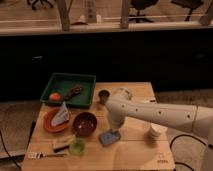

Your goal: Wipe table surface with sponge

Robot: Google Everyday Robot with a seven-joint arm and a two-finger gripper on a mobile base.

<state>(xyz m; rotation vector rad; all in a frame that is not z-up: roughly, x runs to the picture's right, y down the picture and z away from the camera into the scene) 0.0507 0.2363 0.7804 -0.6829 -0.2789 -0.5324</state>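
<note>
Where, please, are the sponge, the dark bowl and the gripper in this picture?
sponge (106,138), camera view, on its lower left part.
dark bowl (85,123), camera view, on the middle of its inside.
gripper (112,129), camera view, at its tip, right over the sponge's upper edge.

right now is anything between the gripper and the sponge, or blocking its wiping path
Nothing visible separates the gripper from the sponge; it sits right over it. Leftward on the table surface, the dark bowl stands close.

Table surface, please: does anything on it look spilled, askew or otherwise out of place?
Nothing spilled or damaged stands out on the table surface. The sponge lies skewed to the table edges, right under the gripper, near the dark bowl.
</note>
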